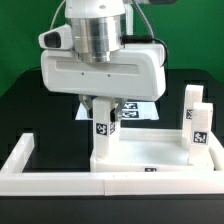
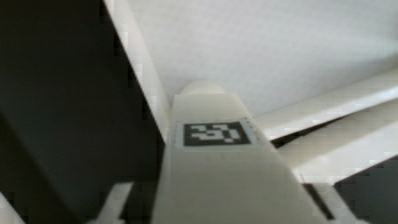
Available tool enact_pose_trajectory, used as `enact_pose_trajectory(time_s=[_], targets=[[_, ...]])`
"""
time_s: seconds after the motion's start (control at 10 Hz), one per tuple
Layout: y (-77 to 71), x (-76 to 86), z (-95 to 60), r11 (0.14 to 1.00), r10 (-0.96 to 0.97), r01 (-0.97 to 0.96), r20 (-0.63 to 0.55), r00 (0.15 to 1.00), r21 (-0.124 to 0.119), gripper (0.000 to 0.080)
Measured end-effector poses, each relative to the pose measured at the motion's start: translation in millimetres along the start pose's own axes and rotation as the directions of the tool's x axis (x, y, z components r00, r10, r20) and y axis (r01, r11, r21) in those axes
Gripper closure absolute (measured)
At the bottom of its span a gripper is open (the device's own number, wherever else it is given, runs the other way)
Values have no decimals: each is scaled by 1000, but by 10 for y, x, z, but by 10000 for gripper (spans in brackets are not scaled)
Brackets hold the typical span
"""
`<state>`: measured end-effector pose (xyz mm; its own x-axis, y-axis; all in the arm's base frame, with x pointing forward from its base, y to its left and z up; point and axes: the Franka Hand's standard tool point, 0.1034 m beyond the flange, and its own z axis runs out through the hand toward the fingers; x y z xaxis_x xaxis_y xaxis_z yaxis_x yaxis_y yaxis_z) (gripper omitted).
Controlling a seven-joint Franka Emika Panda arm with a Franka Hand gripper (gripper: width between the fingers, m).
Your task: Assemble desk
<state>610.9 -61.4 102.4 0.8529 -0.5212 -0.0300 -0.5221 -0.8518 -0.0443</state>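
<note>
The white desk panel point(image 1: 145, 152) lies flat inside the border wall. My gripper point(image 1: 103, 112) is shut on a white block leg point(image 1: 103, 126) with a black-and-white tag and holds it upright over the panel's left end, at or just above its surface. In the wrist view the leg point(image 2: 217, 150) fills the middle, its tag facing the camera, with the pale fingers point(image 2: 134, 200) on either side of it and the panel point(image 2: 302, 50) with its raised rim beyond. Two more tagged legs point(image 1: 197, 122) stand upright at the panel's right end.
The long low white border wall point(image 1: 60, 182) runs along the front and up the exterior view's left side point(image 1: 20, 155). The marker board point(image 1: 143, 110) lies behind the panel, mostly hidden by my hand. The table is black.
</note>
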Motion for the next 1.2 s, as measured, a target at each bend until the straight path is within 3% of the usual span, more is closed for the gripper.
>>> enact_pose_trajectory(time_s=[0.2,0.5,0.7,0.8,0.9,1.0,1.1,1.2], targets=[[3,1,6,993,118,-118,0,993,0,511],[3,36,14,809,586,-587,30,810,42,511],[-24,93,17,651,749,-746,41,661,139,511],[-30,82,23,655,746,-744,42,664,135,454],[-28,81,31,684,720,-717,36,693,135,318],[-32,78,35,708,697,-693,29,717,133,318],[-66,58,38,864,495,-490,-18,869,115,188],[-130,27,18,963,259,-254,-55,964,86,161]])
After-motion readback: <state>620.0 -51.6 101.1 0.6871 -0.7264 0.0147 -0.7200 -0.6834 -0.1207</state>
